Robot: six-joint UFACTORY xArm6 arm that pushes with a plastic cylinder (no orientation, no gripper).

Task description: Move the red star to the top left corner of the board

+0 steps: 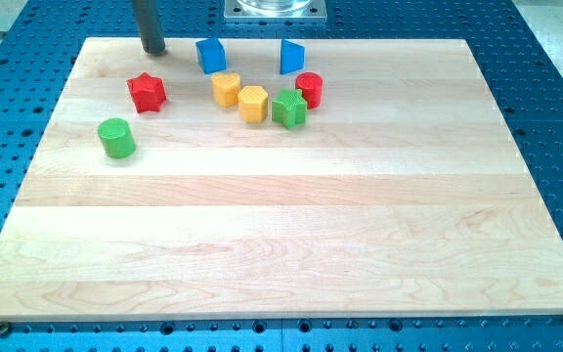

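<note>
The red star (147,92) lies on the wooden board (281,244) in its upper left part, a little below and to the right of the board's top left corner. My tip (153,51) stands near the board's top edge, just above the red star and apart from it. A blue block (210,54) is to the right of my tip.
A green cylinder (116,137) lies below and left of the star. To the star's right sit two yellow blocks (226,88) (252,103), a green block (288,108), a red cylinder (309,88) and a second blue block (291,56). A metal base (275,9) is at the view's top.
</note>
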